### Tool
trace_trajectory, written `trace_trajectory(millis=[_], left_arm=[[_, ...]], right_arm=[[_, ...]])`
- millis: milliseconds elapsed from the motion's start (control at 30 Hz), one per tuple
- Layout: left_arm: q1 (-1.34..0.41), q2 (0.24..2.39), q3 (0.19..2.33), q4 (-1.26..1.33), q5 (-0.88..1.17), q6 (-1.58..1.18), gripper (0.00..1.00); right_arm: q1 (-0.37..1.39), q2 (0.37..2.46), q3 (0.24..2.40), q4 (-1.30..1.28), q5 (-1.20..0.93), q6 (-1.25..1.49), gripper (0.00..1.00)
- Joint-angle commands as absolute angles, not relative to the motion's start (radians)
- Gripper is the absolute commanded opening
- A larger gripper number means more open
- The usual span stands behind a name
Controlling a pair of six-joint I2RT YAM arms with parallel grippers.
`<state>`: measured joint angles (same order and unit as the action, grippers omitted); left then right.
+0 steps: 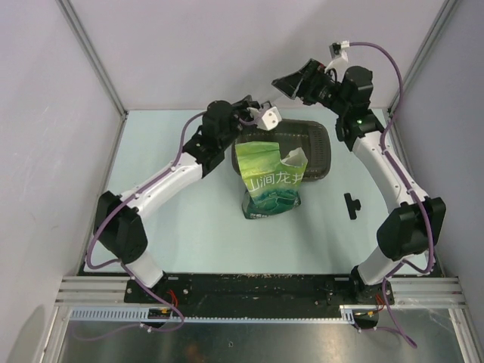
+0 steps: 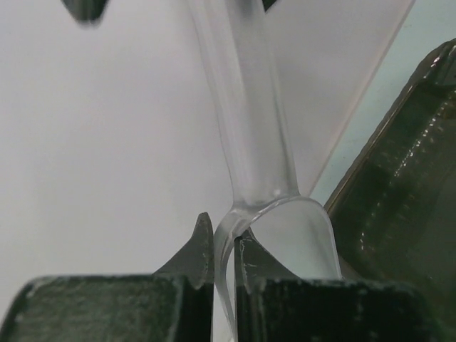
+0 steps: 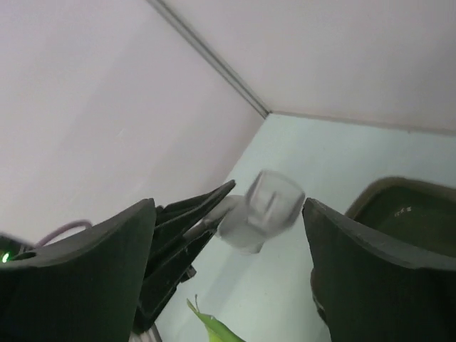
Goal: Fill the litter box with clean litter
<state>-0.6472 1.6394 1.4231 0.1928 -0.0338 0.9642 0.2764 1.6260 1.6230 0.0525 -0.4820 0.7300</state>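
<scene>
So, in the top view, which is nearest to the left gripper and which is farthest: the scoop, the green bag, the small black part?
1. The clear scoop, held in the left gripper.
2. The green bag, mid-table, toward the bases.
3. The small black part, on the table's right side.

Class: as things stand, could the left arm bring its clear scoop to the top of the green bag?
Probably yes. The left gripper holds the scoop just beyond the top of the green bag, with nothing between them. The right gripper hangs open off to the right.
</scene>
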Motion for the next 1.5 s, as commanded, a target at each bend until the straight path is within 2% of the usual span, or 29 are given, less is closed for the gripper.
trace_trajectory(millis=[0, 100, 267, 367, 433, 467, 667, 933, 1100, 1467], left_arm=[[-0.6, 1.623, 1.575, 0.05, -0.023, 0.768, 0.0], [-0.555, 1.611, 1.644, -0.095, 0.117, 0.678, 0.0], [-0.516, 1.546, 1.629, -0.236, 0.285, 0.618, 0.0], [-0.503, 1.529, 1.621, -0.322, 0.394, 0.589, 0.0], [-0.5, 1.513, 1.595, -0.331, 0.442, 0.569, 0.0], [-0.5, 1.5, 1.588, -0.33, 0.452, 0.549, 0.0], [-0.506, 1.499, 1.603, -0.328, 0.508, 0.525, 0.0], [-0.526, 1.535, 1.644, -0.328, 0.558, 0.592, 0.0], [-0.538, 1.546, 1.647, -0.33, 0.583, 0.637, 0.0], [-0.543, 1.562, 1.655, -0.337, 0.624, 0.681, 0.0]], right_arm=[[0.194, 1.552, 1.651, 0.241, -0.696, 0.572, 0.99], [0.122, 1.554, 1.654, 0.244, -0.807, 0.529, 1.0], [0.054, 1.569, 1.687, 0.12, -1.012, 0.457, 1.0], [0.051, 1.554, 1.758, -0.056, -1.049, 0.298, 1.0], [0.093, 1.572, 1.834, -0.282, -1.08, 0.194, 1.0], [0.101, 1.578, 1.859, -0.322, -1.068, 0.21, 1.0], [0.107, 1.62, 1.777, -0.256, -1.065, 0.529, 1.0], [0.199, 1.627, 1.815, -0.239, -1.043, 0.468, 1.0], [0.219, 1.657, 1.818, -0.29, -1.029, 0.492, 0.86], [0.268, 1.689, 1.801, -0.302, -1.065, 0.445, 0.64]])
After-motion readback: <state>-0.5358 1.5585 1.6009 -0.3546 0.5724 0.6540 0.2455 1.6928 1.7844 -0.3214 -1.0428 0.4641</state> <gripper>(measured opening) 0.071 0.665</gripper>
